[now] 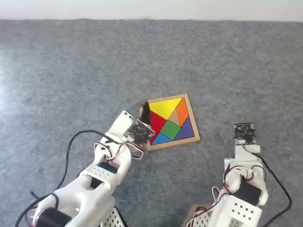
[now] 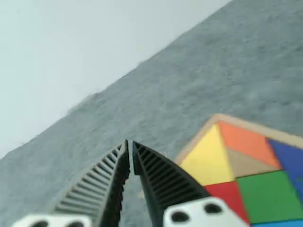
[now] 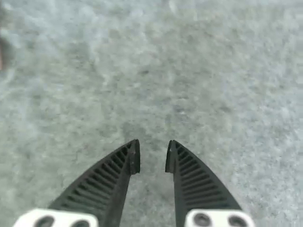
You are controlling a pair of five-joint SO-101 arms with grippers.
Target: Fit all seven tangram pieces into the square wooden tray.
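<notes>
The square wooden tray [image 1: 193, 117] lies mid-table, packed edge to edge with yellow [image 1: 165, 108], orange [image 1: 182, 112], tan [image 1: 174, 117], red [image 1: 156, 124], green [image 1: 170, 128], blue [image 1: 162, 138] and purple [image 1: 186, 128] pieces. My left gripper [image 1: 143, 109] hangs at the tray's left edge, over the red piece's side. Its own view has the left gripper [image 2: 130, 144] shut on nothing, with the tray's rim [image 2: 199, 137] and the yellow piece [image 2: 208, 158] just beside it. My right gripper [image 3: 152, 156] is narrowly open over bare carpet, right of the tray.
Grey carpet [image 1: 71, 71] covers the whole table up to a pale wall at the back. The right arm's wrist [image 1: 256, 165] stands about a hand's width right of the tray. A wooden corner [image 1: 194, 209] shows at the front edge by that arm's base.
</notes>
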